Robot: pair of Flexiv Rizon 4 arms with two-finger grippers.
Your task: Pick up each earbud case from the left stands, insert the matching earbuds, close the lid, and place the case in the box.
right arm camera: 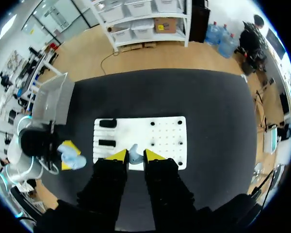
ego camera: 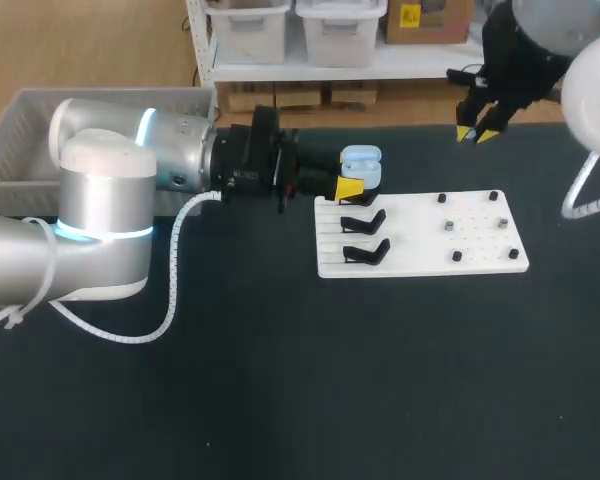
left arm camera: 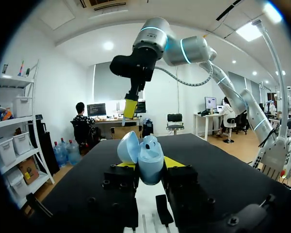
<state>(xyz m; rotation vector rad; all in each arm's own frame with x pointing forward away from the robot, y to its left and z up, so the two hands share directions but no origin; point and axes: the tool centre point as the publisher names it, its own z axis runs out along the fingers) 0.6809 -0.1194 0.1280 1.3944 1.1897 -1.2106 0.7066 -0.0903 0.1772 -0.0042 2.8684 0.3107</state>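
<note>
Two grips: my left end effector [left arm camera: 148, 166] clamped on open blue earbud case [left arm camera: 144, 151]; my right end effector [right arm camera: 135, 157] pinching pale earbud [right arm camera: 134, 151], shown by right wrist view.

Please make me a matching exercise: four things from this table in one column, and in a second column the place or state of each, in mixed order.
Things:
1. light-blue plastic earbud case
2. front black plastic stand
3. small pale-blue earbud
4. grey plastic basket

Places or states:
A. beside the left arm, at the table's back corner
B. between the yellow tips of the right end effector
C. bare, on the white board
D. lid open, held in the left end effector

Pairs: 1-D, 2-C, 3-B, 4-A.
</note>
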